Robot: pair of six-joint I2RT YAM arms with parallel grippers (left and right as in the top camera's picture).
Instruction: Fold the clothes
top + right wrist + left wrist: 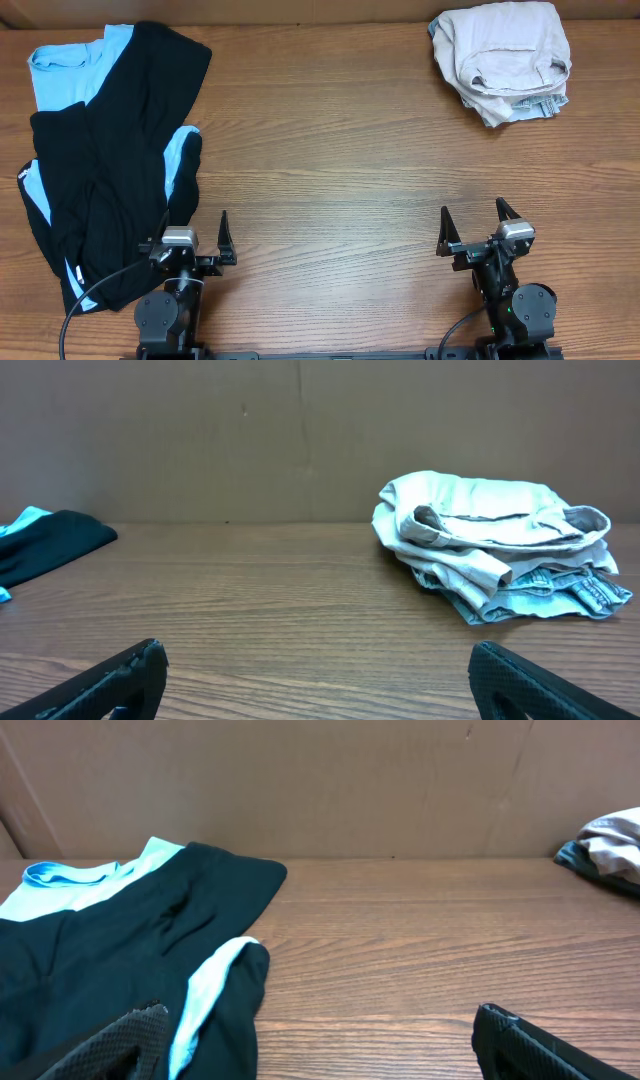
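Note:
Light-beige khaki shorts (505,50) lie folded at the far right on top of faded denim shorts (530,105); both show in the right wrist view (490,530), (560,595). Black trousers (110,170) lie spread over a light-blue shirt (65,65) at the left; they also show in the left wrist view (110,950), (75,885). My left gripper (195,235) is open and empty at the near edge, its left finger over the trousers' edge (315,1040). My right gripper (475,228) is open and empty over bare wood (315,680).
The wooden table (330,170) spans the view. A brown cardboard wall (300,440) stands behind the far edge.

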